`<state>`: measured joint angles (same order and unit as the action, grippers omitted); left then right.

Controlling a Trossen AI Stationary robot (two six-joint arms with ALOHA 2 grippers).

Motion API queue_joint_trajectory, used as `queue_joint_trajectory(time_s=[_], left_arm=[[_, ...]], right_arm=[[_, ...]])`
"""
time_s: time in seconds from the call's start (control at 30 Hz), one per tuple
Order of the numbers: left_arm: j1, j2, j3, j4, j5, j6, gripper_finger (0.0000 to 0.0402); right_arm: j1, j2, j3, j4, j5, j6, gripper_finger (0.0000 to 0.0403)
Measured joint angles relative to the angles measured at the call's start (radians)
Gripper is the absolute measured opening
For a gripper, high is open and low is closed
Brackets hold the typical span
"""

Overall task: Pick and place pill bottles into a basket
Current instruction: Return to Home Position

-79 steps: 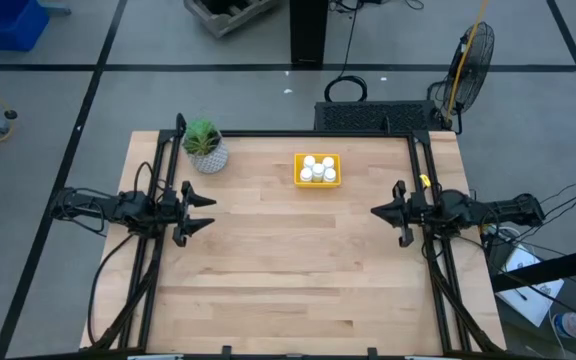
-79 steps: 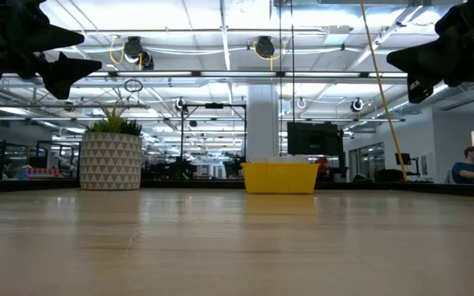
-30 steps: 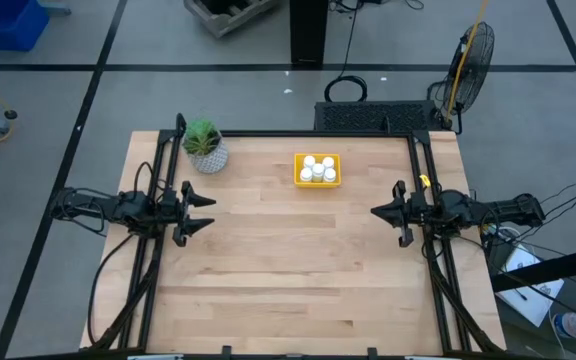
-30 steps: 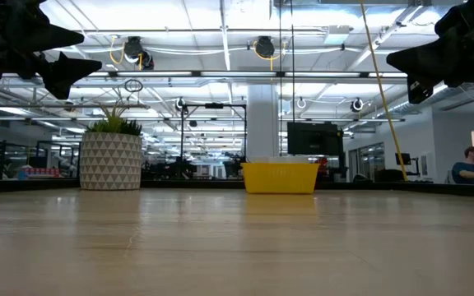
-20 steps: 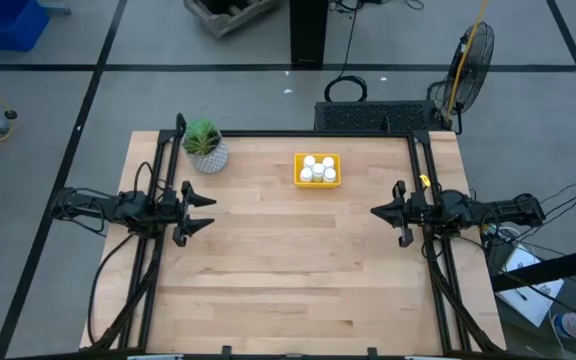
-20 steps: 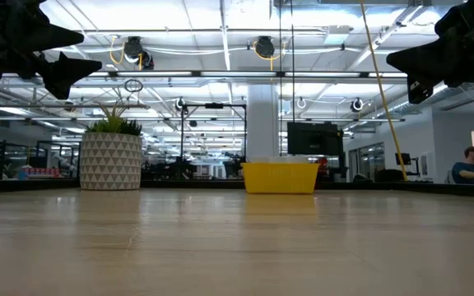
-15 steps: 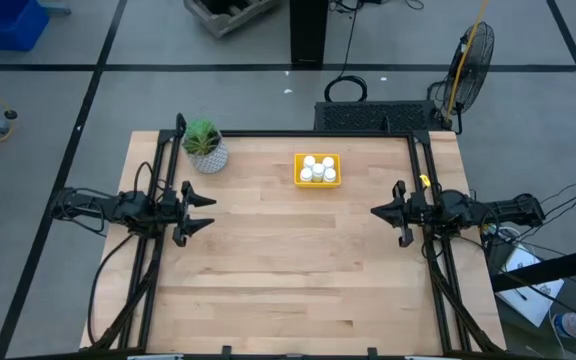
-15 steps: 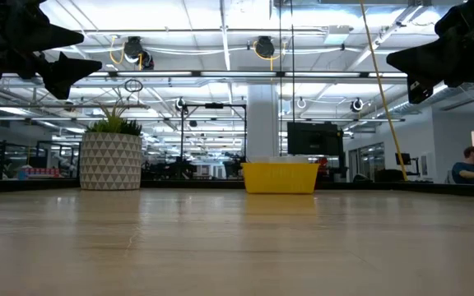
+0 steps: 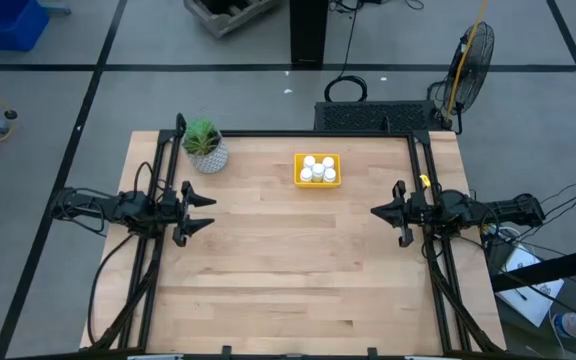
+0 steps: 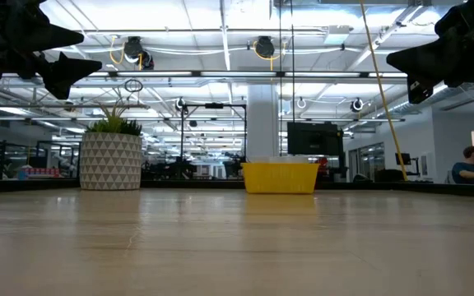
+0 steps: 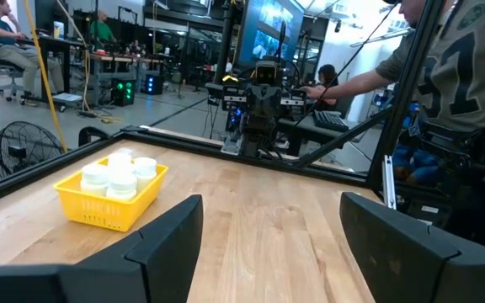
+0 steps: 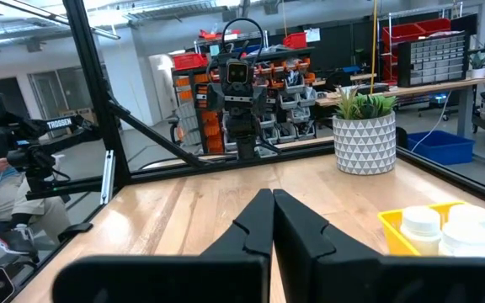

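Observation:
The yellow basket (image 9: 317,170) stands on the table toward its far edge, near the middle. Several white pill bottles (image 9: 316,168) stand upright inside it; they also show in the left wrist view (image 11: 119,172) and the right wrist view (image 12: 445,229). In the low view only the basket's wall (image 10: 280,178) shows. My left gripper (image 9: 206,212) hovers open and empty over the table's left side. My right gripper (image 9: 374,212) hovers shut and empty over the right side. Both point toward the table's middle and are held above the tabletop.
A white patterned pot with a green plant (image 9: 206,148) stands at the far left, left of the basket. Black frame rails (image 9: 158,250) run along the table's left and right edges. A person (image 11: 453,76) stands beyond the table's right side.

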<state>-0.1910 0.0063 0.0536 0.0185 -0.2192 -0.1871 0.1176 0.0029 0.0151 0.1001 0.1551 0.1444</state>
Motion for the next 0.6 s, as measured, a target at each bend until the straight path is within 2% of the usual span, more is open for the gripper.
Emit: queue_joint_trajectory(time_s=[0.6], left_arm=[[0.0, 0.0, 0.0, 0.0, 0.0, 0.0, 0.0284]], right_arm=[[0.0, 0.0, 0.0, 0.0, 0.0, 0.0, 0.0]])
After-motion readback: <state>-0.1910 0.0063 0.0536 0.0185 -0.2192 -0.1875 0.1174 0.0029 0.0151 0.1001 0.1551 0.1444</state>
